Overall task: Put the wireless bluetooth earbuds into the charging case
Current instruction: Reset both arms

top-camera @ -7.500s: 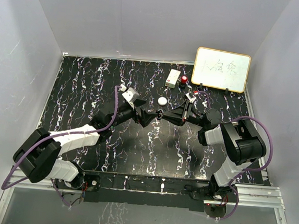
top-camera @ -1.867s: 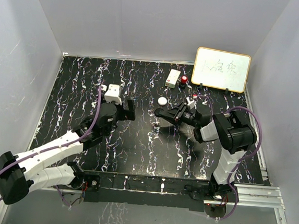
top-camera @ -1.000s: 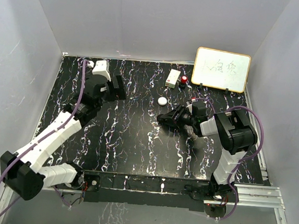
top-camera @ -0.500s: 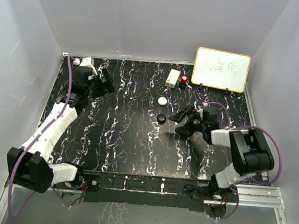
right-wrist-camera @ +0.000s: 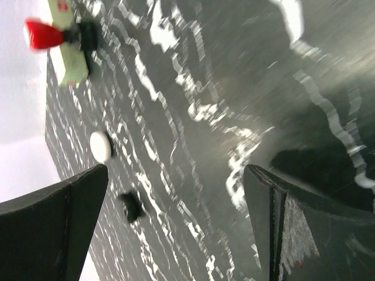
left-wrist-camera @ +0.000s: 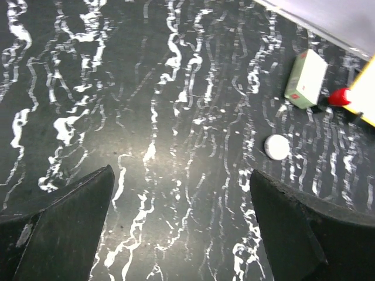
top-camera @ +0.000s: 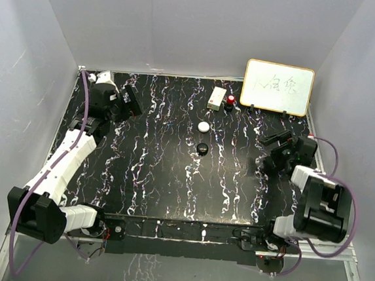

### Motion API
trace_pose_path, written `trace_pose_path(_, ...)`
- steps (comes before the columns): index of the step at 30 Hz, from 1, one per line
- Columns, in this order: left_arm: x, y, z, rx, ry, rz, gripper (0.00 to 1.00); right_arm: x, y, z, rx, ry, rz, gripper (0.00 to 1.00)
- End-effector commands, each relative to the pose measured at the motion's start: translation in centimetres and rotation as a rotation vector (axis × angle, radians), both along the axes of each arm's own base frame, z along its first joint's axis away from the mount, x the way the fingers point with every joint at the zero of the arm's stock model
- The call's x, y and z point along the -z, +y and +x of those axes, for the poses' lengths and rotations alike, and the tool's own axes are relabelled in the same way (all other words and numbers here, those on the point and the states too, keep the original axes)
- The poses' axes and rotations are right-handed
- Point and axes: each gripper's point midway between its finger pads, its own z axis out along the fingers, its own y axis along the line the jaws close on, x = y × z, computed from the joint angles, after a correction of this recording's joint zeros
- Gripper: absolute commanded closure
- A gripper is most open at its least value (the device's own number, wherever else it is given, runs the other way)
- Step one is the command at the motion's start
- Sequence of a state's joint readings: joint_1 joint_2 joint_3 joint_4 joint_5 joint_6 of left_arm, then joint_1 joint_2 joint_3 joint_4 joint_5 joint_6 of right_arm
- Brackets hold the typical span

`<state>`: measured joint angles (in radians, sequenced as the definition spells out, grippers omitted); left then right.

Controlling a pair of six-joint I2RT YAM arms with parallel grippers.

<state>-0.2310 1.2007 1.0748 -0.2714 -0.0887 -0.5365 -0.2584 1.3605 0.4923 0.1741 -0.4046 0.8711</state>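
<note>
1. Both arms hang well back from the middle of the table (top-camera: 158, 177). The left gripper (left-wrist-camera: 180, 172) and right gripper (right-wrist-camera: 176, 168) are spread wide, with nothing between their fingers.
2. The black round puck (top-camera: 202, 148), probably the charging case, lies mid-table, near the white puck (top-camera: 204, 126) but apart from it.
3. The earbuds, tiny and black, cannot be picked out against the dark veined surface, so I cannot tell where they lie. A crookedly seated bud could go unnoticed, or a blind reach could knock the puck.

The charging case (top-camera: 202, 148), a small black round puck, lay flat near the middle of the worktop (top-camera: 151, 177), just beside a white puck (top-camera: 204, 126). The earbuds could not be made out.
</note>
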Motion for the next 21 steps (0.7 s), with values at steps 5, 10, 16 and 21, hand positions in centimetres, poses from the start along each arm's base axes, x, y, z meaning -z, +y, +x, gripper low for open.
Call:
trace_pose_path(5,0.3,6.5,1.6,-0.208,0.028,0.137,0.02,-1.3,-5.4,2.7,0.047,-0.047,0.012,0.01)
trace_pose_path(10,0.9,10.7,2.6,-0.286,0.031,0.121,0.02,-2.6,-6.2,2.8,0.067,-0.086,-0.029,0.02)
trace_pose_path(16,3.8,14.9,2.6,-0.384,0.097,0.049,0.02,-3.8,-6.5,2.9,0.064,-0.116,-0.058,0.02)
trace_pose_path(21,5.5,14.9,1.8,-0.409,0.142,0.014,0.02,-4.4,-6.2,2.9,0.039,-0.135,-0.055,0.02)
